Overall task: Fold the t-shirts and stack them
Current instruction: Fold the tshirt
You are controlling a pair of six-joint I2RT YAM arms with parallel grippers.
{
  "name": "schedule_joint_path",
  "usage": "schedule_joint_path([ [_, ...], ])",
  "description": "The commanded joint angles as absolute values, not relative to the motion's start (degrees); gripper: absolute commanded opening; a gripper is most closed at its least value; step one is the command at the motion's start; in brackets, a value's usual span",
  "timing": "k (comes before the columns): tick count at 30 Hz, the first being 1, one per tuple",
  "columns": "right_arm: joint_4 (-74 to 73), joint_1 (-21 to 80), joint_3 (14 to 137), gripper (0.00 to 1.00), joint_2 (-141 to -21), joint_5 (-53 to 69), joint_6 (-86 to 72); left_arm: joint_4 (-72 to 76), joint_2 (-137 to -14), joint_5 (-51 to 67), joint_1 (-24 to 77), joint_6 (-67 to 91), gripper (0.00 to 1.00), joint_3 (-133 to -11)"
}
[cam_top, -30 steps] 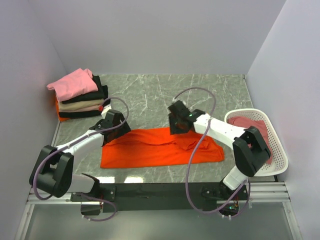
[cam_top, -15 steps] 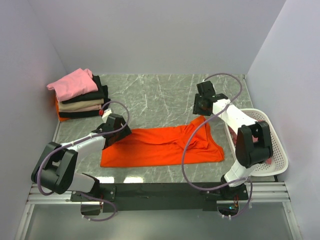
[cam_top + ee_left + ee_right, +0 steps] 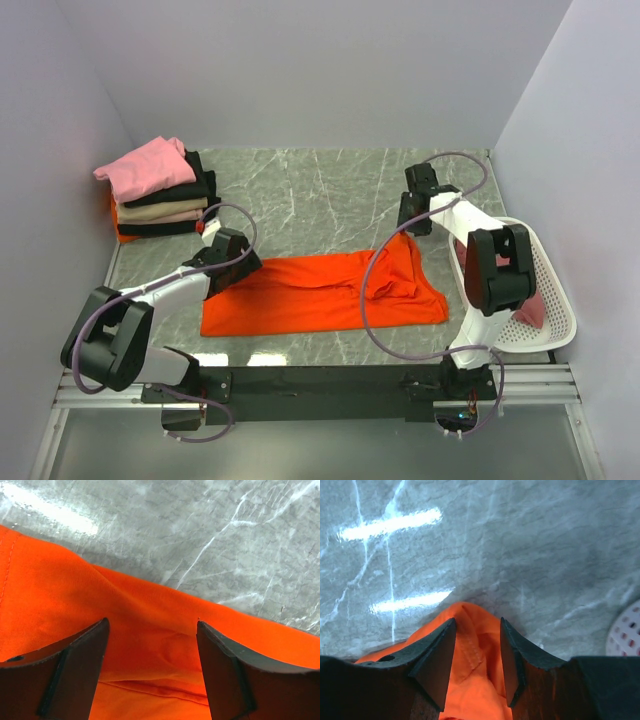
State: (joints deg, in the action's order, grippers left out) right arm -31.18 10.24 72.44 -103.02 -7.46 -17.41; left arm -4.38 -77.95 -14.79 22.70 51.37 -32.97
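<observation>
A large bright orange t-shirt (image 3: 300, 295) lies spread across the near middle of the table. My left gripper (image 3: 242, 270) stands open over its back left edge; in the left wrist view the gripper (image 3: 152, 621) has wide-apart fingers with orange cloth (image 3: 50, 590) lying flat beneath them. My right gripper (image 3: 407, 228) is partly open over the shirt's back right part, drawn up into a peak. In the right wrist view bunched orange cloth (image 3: 475, 680) fills the gap of that gripper (image 3: 477, 620). Folded t-shirts are stacked at the back left, a pink one (image 3: 148, 168) on top.
A white lattice basket (image 3: 560, 320) stands at the right edge with a dusty rose-red t-shirt (image 3: 530, 305) in it, close to the right arm. Its rim shows in the right wrist view (image 3: 627, 630). Grey walls close in the table on three sides.
My right gripper has travelled from the shirt's middle to the back right, where the orange cloth rises in a peak. The left gripper has stayed at the shirt's back left edge.
</observation>
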Motion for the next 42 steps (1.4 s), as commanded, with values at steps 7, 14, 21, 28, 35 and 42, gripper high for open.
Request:
schedule_joint_path([
  [7,-30.32,10.2,73.83,0.47,-104.85,-1.67,-16.52,-9.75,-77.34,-16.0,22.76,52.21,0.79,-31.55],
  [14,-31.11,10.2,73.82,0.13,-105.21,-3.6,-16.44,-10.28,-77.61,-16.0,22.68,52.29,0.79,-31.82],
  [21,-33.75,8.01,77.16,0.0,-104.95,-9.14,-17.93,-12.57,-74.45,-18.02,21.71,55.28,0.77,-30.24],
  [28,-33.66,3.43,77.96,0.0,-104.06,-6.07,-19.25,-12.22,-70.84,-18.11,21.45,58.88,0.77,-25.41],
  [35,-33.92,1.85,79.19,0.0,-105.64,-5.71,-19.42,-12.75,-69.35,-18.72,21.45,59.06,0.77,-25.31],
  [42,-33.4,1.58,78.67,0.39,-102.5,-2.82,-18.37,-11.6,-71.45,-18.02,21.45,57.83,0.76,-26.37],
])
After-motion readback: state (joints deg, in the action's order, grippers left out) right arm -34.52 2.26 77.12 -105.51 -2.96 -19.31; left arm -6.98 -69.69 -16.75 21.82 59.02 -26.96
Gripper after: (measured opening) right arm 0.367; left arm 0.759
